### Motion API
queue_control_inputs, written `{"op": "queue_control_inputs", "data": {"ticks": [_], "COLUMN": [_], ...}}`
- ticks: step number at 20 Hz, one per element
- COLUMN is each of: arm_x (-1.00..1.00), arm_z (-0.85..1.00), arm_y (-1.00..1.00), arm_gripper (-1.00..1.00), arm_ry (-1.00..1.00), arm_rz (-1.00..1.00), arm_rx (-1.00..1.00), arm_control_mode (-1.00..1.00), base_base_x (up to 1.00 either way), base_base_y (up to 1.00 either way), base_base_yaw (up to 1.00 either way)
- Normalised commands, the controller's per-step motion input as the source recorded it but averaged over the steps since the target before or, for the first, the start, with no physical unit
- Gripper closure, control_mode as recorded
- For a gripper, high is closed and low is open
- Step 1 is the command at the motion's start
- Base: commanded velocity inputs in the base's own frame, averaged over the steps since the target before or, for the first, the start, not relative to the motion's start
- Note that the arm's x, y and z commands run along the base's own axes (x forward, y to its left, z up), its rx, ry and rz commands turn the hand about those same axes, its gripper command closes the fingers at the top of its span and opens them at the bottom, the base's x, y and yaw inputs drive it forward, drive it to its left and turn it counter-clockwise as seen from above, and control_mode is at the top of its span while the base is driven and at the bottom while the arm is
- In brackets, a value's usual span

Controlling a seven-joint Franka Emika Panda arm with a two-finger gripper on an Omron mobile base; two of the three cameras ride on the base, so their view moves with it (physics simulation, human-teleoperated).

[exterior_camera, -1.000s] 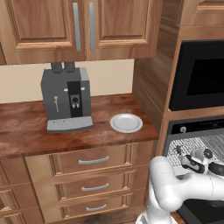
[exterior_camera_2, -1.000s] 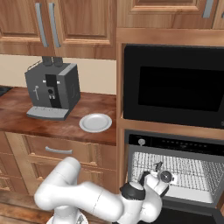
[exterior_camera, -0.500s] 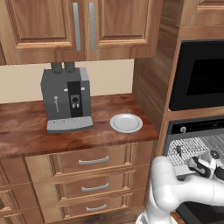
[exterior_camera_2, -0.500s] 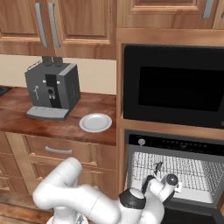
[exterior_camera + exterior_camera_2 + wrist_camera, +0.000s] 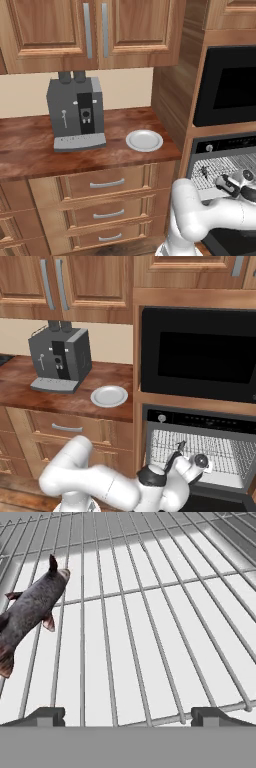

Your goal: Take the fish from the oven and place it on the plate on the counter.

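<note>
The reach into the built-in oven with its black control strip (image 5: 200, 421) was in hand. The small dark grey slender fish (image 5: 30, 609) lay on the silver wire rack (image 5: 150, 612), off to one side of the fingers (image 5: 127, 716), which stood wide apart, holding and touching nothing. The next move likely called for shifting sideways over the fish before closing. The round pale plate (image 5: 144, 140) waited on the reddish-brown wood-grain bench (image 5: 30, 145).

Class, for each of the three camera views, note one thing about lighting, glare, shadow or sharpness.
Left base view: soft, even light, a faint sheen on the counter, no hard shadows. Right base view: the black glass door above the oven is dark and almost without glare. Hand view: the fish and the rack are sharp; the rack's far bars darken towards the top.
</note>
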Motion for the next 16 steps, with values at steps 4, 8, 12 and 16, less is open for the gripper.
{"op": "queue_control_inputs", "data": {"ticks": [4, 8, 12, 16], "arm_x": [0.0, -0.09, -0.37, -0.6], "arm_z": [-1.0, -1.0, -1.0, -1.0], "arm_y": [-0.55, -0.64, -0.59, -0.51], "arm_gripper": [-1.0, -1.0, -1.0, -1.0], "arm_ry": [-0.34, -0.27, -0.25, -0.23], "arm_rz": [0.0, 0.0, 0.0, 0.0], "arm_rx": [0.15, 0.16, 0.18, 0.2], "arm_control_mode": [-1.0, -1.0, -1.0, -1.0], "base_base_x": [0.0, 0.0, 0.0, 0.0], "base_base_y": [0.0, 0.0, 0.0, 0.0], "base_base_yaw": [0.0, 0.0, 0.0, 0.0]}}
